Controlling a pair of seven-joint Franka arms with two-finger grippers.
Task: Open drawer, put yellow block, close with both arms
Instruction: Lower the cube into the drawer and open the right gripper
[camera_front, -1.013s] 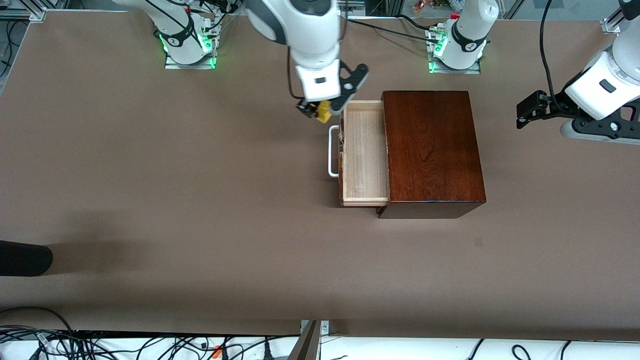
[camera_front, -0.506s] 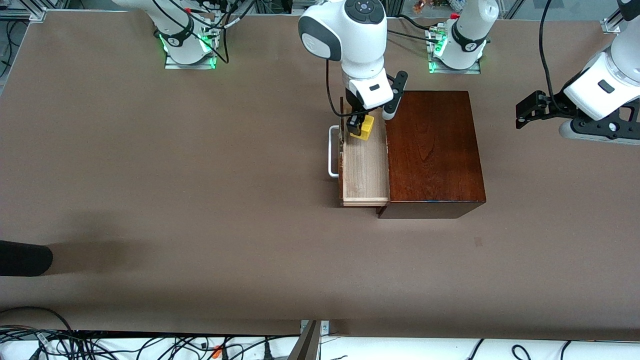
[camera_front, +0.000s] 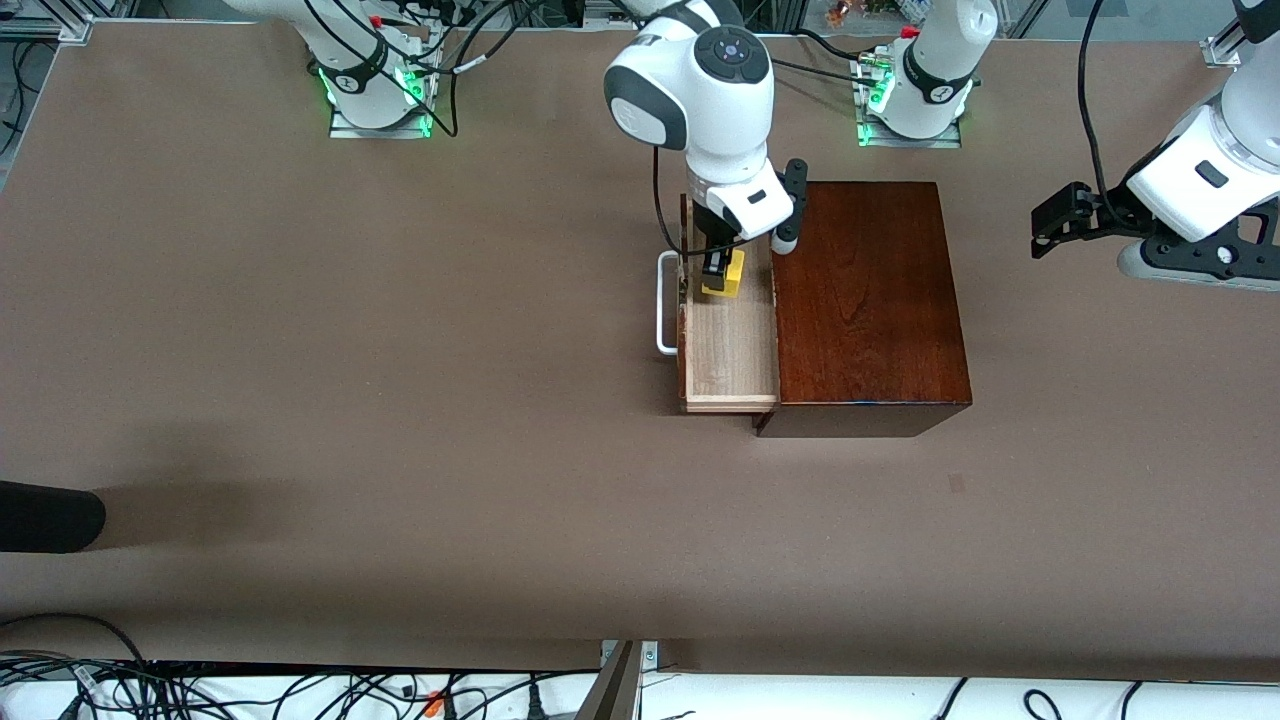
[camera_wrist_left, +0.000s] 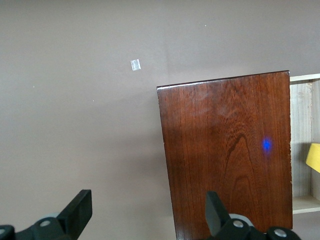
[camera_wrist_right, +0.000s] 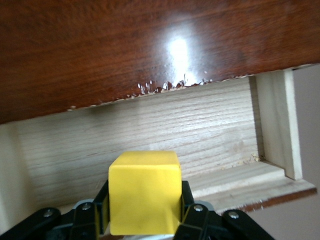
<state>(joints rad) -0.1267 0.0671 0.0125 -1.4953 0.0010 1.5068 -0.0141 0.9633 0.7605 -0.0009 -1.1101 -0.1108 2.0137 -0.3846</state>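
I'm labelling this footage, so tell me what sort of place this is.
Probably a robotics lab bench: two white jointed arms bolted on green-lit bases to a bare brown table, loose cables along its edge, and one staged glossy mahogany-coloured wooden box.

Block held over open drawer
Right gripper (camera_wrist_right: 145, 220) is clamping the yellow block (camera_wrist_right: 145, 192) above the drawer (camera_wrist_right: 150, 135), beside the wooden box (camera_wrist_right: 125, 45).
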